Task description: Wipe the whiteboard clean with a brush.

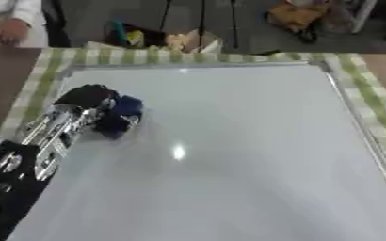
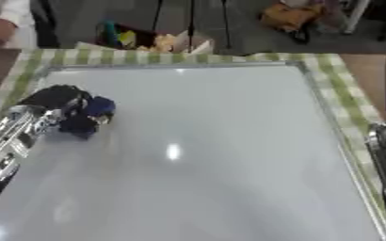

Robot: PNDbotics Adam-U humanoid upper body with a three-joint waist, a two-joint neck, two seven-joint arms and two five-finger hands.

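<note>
One whiteboard (image 1: pixel 229 141) flat on a green-checked cloth (image 1: pixel 369 94), one blue brush (image 1: pixel 122 113) at its far left. One left hand (image 1: pixel 89 101), fingers curled round the brush, pressing it on the board. Right arm at right edge, fingers unseen.
</note>
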